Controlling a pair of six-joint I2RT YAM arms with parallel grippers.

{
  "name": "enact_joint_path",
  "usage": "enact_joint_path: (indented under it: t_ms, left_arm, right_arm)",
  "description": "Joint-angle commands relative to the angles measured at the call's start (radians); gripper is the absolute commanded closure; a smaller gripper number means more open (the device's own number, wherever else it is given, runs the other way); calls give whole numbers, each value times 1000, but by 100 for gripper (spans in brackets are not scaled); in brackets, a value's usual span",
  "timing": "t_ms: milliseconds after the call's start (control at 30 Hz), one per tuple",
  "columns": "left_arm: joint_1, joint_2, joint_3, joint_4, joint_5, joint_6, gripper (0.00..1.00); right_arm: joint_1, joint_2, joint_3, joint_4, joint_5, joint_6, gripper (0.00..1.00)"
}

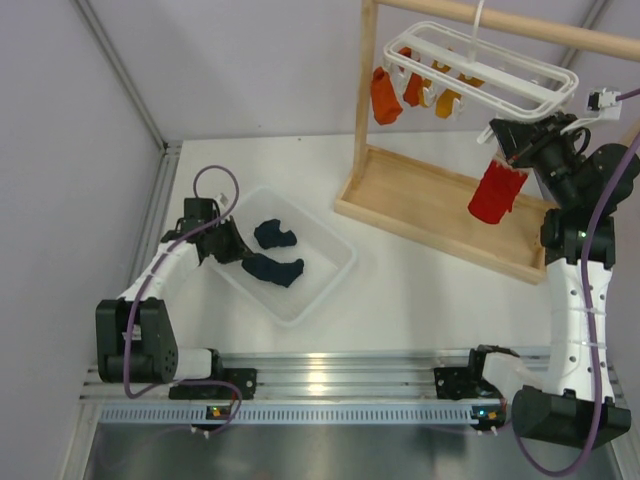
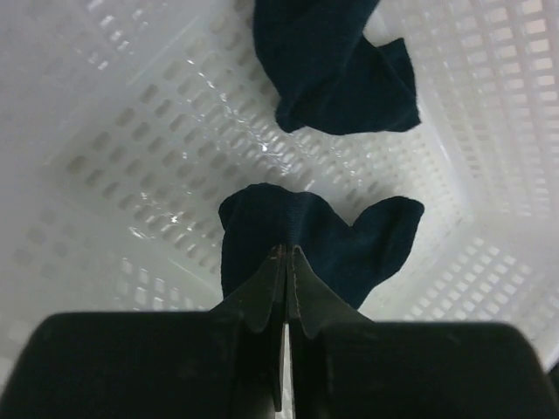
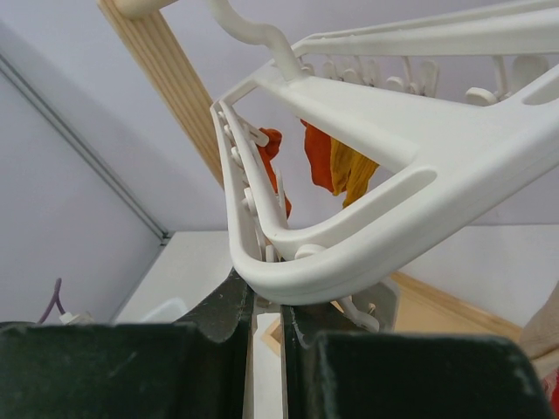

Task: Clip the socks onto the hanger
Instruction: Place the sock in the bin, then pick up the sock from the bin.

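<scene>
In the white basket (image 1: pixel 340 270) lie two navy socks. My left gripper (image 1: pixel 235 250) is shut on the nearer one (image 1: pixel 272 268); in the left wrist view the jaws (image 2: pixel 287 251) pinch its edge (image 2: pixel 349 249). The other navy sock (image 1: pixel 275 235) (image 2: pixel 336 70) lies loose just beyond. The white hanger (image 1: pixel 480 65) hangs from the wooden rack. My right gripper (image 1: pixel 512 140) (image 3: pixel 266 301) is shut, fingertips pressed up under the hanger's near corner (image 3: pixel 349 262). The red sock (image 1: pixel 497 192) dangles just below it; what holds the sock is hidden.
Orange socks (image 1: pixel 385 95) and two yellow ones (image 1: pixel 447 100) are clipped on the hanger's far side. The wooden rack has a post (image 1: pixel 365 100) and a base tray (image 1: pixel 430 215) under the hanger. Grey walls stand at the left and back.
</scene>
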Motion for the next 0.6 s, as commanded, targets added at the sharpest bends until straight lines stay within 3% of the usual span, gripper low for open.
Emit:
enact_joint_path:
  t_ms: [0,67,100,167,200,233,267,300,333,367,400,467,567]
  left_arm:
    - [1,-5,36,8,-147,71,97]
    - [1,30,72,-43,-193,94,83]
    - [1,38,79,-72,-196,114,61]
    - [1,56,106,-101,-160,165,39]
    - [1,67,137,-121,-82,238,33]
    - [1,70,152,-130,-22,287,33]
    - [1,70,189,-146,50,442,34]
    - [1,70,207,-164,247,534,34]
    - [1,72,226,-230,326,638,35]
    - [-2,82,274,-277,392,842,35]
    - [-28,92,296,-317,458,949,35]
    - [-64,136,364,-472,473,1241,37]
    - [-130,208,422,-673,467,1564,39]
  right_arm:
    - [10,-3,21,-72,-43,-41,100]
    - [10,-5,21,-71,-43,-47,100]
    - [10,-5,21,-71,-41,-47,100]
    - [10,-5,20,-69,-41,-49,100]
    - [11,-5,20,-68,-41,-49,100]
    - [10,-6,18,-66,-40,-49,100]
    - [10,-6,17,-66,-40,-47,100]
    - [10,-6,17,-65,-41,-49,100]
    - [10,-8,15,-63,-40,-50,100]
    - [10,-8,10,-62,-40,-50,100]
    - [10,-9,9,-60,-41,-50,100]
    - [10,-8,3,-57,-41,-50,100]
    - [10,-3,7,-54,-38,-50,100]
